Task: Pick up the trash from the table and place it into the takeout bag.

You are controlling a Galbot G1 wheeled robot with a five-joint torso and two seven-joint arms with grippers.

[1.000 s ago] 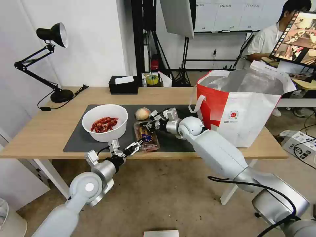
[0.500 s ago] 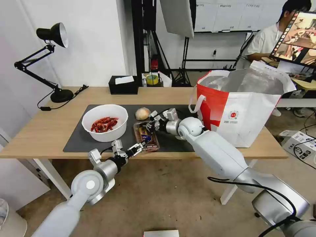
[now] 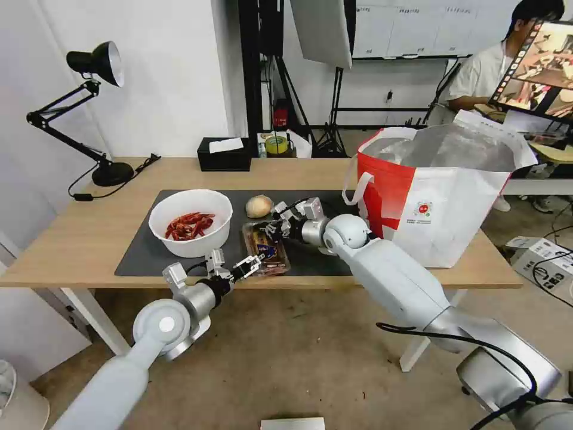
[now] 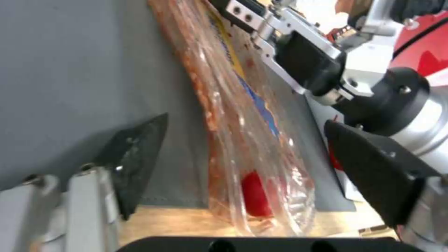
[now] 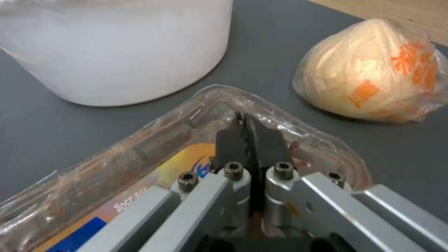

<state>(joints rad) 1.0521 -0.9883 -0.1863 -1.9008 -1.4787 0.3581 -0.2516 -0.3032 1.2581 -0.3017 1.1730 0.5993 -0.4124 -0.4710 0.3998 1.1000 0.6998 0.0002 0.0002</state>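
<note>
Right tool (image 3: pixel 276 227) was pinched shut on the far rim of the tray (image 3: pixel 265 248), which lay on the mat with its long axis running near to far. My left tool (image 3: pixel 249 264) gaped open at the tray's near end. Bag (image 3: pixel 441 197) stood to the right.

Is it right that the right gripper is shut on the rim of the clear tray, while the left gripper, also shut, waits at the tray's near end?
Not quite. The right gripper is indeed shut on the clear tray rim. The left gripper, however, is open: the left wrist view shows its jaws spread wide on either side of the tray's near end.
</note>
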